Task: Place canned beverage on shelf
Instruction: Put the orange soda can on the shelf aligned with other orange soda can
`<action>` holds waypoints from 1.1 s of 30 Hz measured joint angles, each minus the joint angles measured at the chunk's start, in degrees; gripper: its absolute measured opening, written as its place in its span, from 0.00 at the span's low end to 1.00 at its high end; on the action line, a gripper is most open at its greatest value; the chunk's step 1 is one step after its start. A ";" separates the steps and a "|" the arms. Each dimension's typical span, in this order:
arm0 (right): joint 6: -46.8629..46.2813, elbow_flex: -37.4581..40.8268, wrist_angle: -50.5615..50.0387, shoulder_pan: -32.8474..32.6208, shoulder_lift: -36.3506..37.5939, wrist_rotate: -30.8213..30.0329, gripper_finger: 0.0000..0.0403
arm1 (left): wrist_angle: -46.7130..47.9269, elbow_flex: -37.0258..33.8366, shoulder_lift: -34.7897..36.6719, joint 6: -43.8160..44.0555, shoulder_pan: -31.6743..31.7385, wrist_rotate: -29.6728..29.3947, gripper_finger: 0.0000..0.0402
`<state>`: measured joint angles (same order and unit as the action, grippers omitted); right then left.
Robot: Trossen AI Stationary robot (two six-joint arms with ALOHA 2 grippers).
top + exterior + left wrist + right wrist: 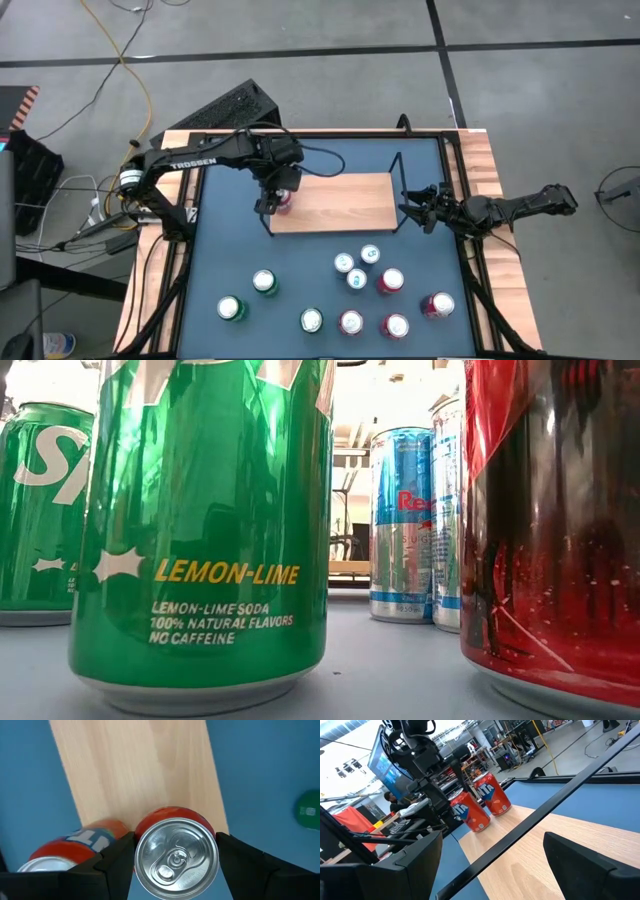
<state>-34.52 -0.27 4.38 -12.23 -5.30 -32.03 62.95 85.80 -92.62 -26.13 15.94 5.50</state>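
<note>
The shelf [340, 205], a light-wood board with black wire end frames, lies across the middle of the blue tabletop. My left gripper [274, 200] hangs over the shelf's left end, shut on an orange can [176, 857] with a silver top. Right beside it a second orange can [492, 795] stands on its base on the board [560, 840]. My right gripper [412, 208] stays level at the shelf's right end, open and with nothing between its fingers. My left gripper pinches the orange can's side wall just below its top rim [137, 851] between its two fingers [117, 857], one on either side. The fingers come steeply from above. The can [470, 812] sits upright over the board's left end; whether its base touches the board I cannot tell.
On the tabletop's near half stand several loose cans: green ones [264, 282], red ones [390, 281] and slim blue-silver ones [356, 270]. The shelf's black wire end frame [400, 185] rises in front of my right gripper. The middle and right of the board are bare.
</note>
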 joint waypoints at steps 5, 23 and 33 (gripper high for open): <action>0.04 0.02 0.00 0.02 0.00 0.00 0.86 | -0.15 0.02 0.00 -0.27 0.02 -0.86 0.59; 0.00 0.01 0.00 0.02 0.00 0.00 0.86 | 0.39 0.02 0.04 -0.58 -0.26 -0.70 0.68; -0.02 -0.01 0.00 0.00 0.00 0.02 0.86 | 1.21 0.02 0.07 0.18 -1.94 -4.44 0.68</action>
<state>-34.54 -0.27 4.38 -12.23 -5.30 -32.01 64.16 85.82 -92.55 -25.95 14.01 1.06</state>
